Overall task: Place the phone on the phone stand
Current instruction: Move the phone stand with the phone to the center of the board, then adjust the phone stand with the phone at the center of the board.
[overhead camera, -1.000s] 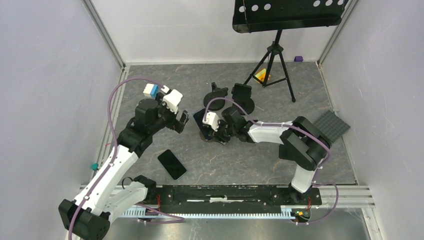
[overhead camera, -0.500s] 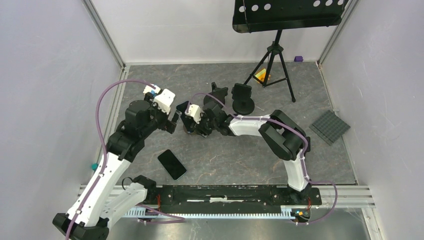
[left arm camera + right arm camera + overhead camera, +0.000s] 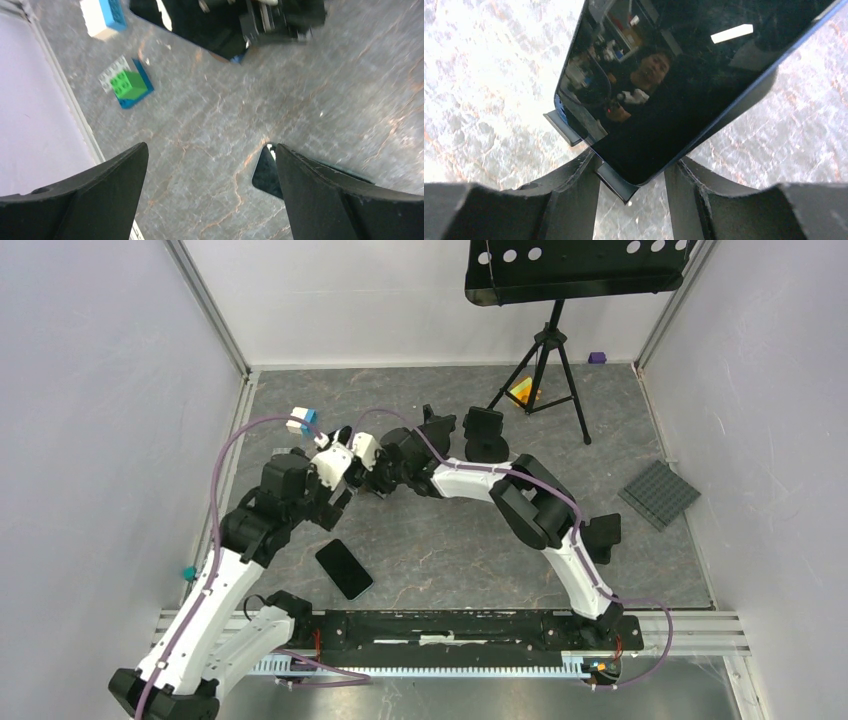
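The right pincer (image 3: 631,172) grips one end of a blue-edged phone (image 3: 684,85), tilted above the surface (image 3: 210,110). The left pincer (image 3: 211,150) gapes wide, a 2nd phone (image 3: 267,172) lying flat beneath it. The phone stand (image 3: 485,435) is at the right pincer, under the gripped phone.

Readable text: none in any view.
Glossy black-screened phone (image 3: 684,100): reflections only, no lettering.
Flat black phone (image 3: 344,569) lying face up: no legible marking.

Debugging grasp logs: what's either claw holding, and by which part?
Right claw grips a phone by its lower end; left claw is open and empty.
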Robot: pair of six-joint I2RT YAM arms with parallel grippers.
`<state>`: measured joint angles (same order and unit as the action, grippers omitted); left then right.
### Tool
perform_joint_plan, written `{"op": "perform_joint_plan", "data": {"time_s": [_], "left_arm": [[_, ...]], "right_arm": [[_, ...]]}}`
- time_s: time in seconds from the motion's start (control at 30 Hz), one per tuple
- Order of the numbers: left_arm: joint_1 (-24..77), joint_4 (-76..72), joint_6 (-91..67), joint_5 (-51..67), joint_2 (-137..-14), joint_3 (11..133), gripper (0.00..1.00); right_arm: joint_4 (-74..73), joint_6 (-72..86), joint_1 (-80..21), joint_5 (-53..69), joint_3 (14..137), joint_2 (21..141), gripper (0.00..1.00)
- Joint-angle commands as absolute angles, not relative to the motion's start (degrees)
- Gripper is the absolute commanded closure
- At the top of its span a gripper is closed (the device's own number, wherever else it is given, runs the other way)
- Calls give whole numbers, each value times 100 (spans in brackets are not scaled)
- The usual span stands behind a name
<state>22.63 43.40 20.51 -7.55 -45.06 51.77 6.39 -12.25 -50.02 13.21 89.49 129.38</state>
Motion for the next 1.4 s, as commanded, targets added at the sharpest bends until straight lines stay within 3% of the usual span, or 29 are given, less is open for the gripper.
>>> {"op": "perform_joint_plan", "data": {"time_s": [0.0, 0.17, 0.53, 0.57, 0.6, 0.63, 0.83, 1.0, 1.37], "left_arm": [[2009, 4202, 2428, -752, -4548, 4539, 0], [1394, 3417, 2509, -168, -5069, 4161, 0], [762, 2482, 2396, 412, -5860, 4072, 0], [742, 2417, 2354, 395, -5860, 4052, 0], [719, 2377, 2300, 387, -5875, 4054, 0], [708, 2345, 2257, 376, -5894, 4073, 0], [404, 2094, 1759, 157, -6048, 4185, 0], [-271, 1911, 1167, 818, -6050, 4356, 0], [-320, 1375, 145, 1782, -6981, 5008, 0]], "right_arm": [[982, -1154, -5001, 1327, 9608, 13140, 47], [982, -1154, -4934, 1327, 9857, 13290, 47], [982, -1154, -4852, 1327, 9074, 13062, 47], [-152, -1154, -4852, 664, 9033, 13053, 47], [-358, -135, -4858, 593, 8989, 13044, 47], [-351, 294, -4857, 613, 8951, 13031, 33], [-303, 148, -4858, 682, 8671, 12791, 33], [-276, -129, -4887, 782, 8354, 12444, 31], [-784, -796, -5184, 856, 8513, 12331, 30]]}}
